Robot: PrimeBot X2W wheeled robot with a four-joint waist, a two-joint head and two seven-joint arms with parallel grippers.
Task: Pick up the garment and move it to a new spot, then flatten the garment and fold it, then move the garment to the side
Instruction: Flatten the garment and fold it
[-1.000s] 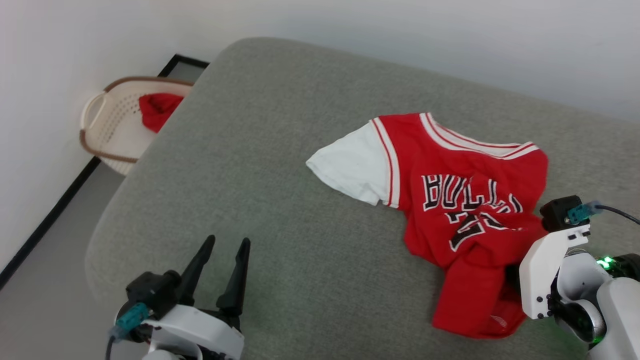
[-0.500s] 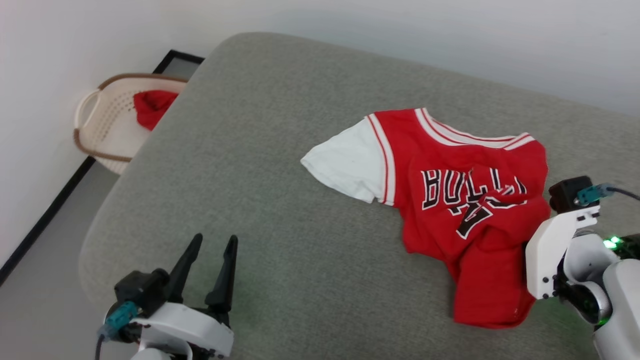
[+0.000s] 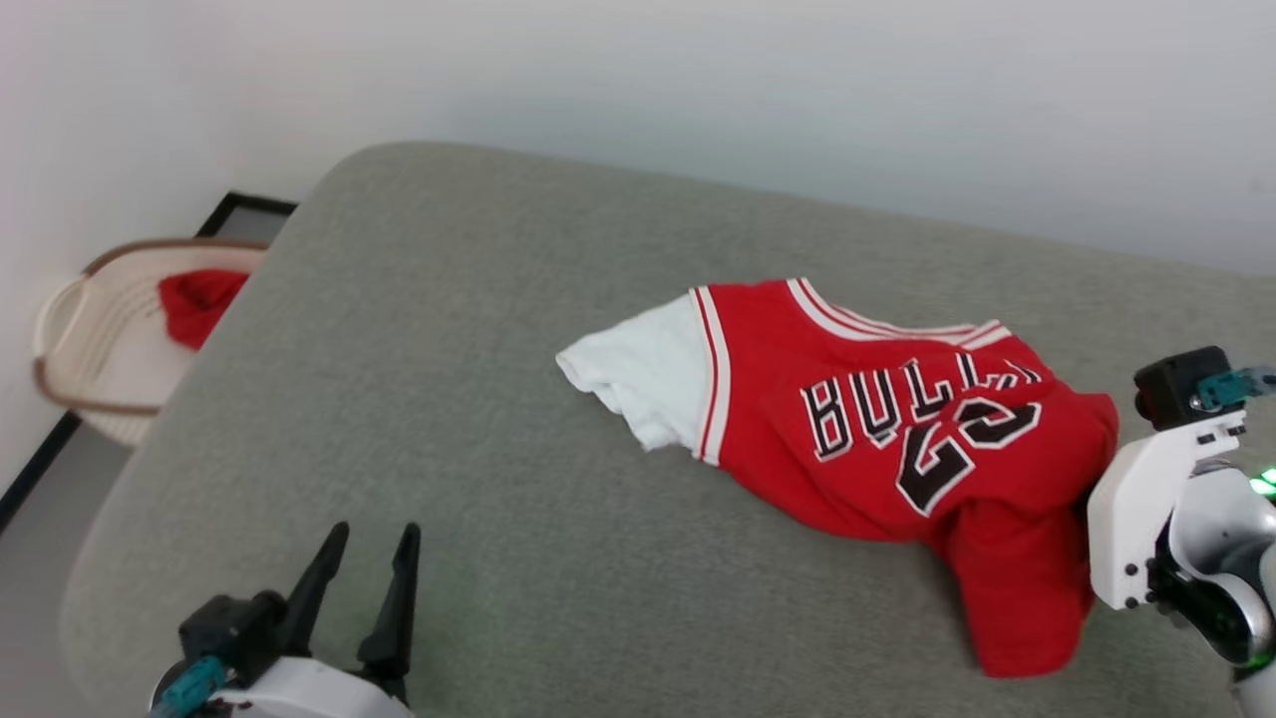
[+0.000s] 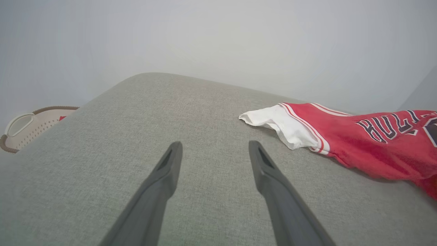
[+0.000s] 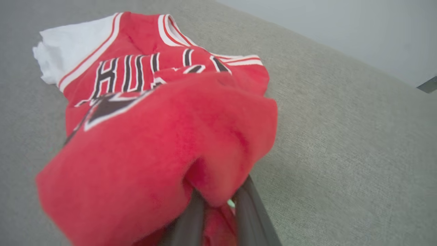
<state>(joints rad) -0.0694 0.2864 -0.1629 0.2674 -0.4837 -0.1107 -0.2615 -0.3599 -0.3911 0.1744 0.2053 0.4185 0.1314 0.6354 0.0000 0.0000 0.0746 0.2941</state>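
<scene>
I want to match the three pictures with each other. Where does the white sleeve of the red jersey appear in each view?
Head view: the white sleeve lies near the centre, at the left end of the red jersey.
Left wrist view: right of centre, at mid height.
Right wrist view: upper left corner.
Shared landmark: the black "BULLS" lettering, close beside the sleeve in all three.
</scene>
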